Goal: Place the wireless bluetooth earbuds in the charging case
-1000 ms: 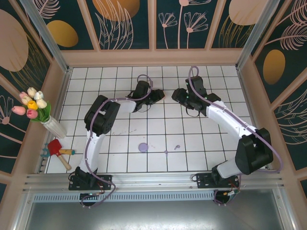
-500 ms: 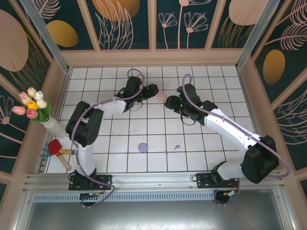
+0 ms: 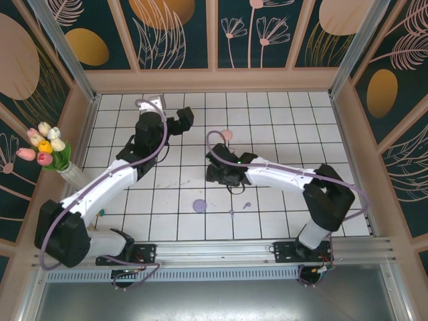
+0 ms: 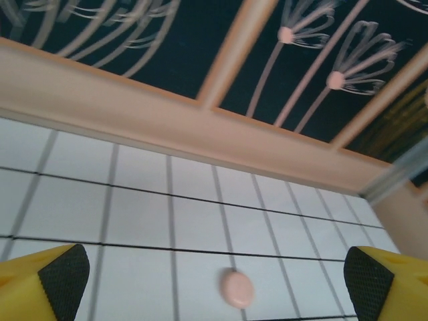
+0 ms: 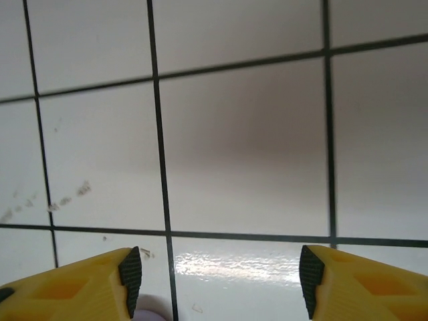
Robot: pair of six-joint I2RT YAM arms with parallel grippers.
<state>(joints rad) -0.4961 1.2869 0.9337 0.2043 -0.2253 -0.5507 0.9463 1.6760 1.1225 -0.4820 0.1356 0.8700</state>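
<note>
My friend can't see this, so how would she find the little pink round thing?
Look at the white tiled floor, in its far half near the middle. A small round pink disc lies flat there. The other disc, nearer the arm bases, is purple.

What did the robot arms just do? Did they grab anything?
The left gripper swung away to the left, and the right gripper pulled back toward the near side. Both are open and empty. That left the pink disc on the floor. The purple disc and flowers stayed put.
</note>
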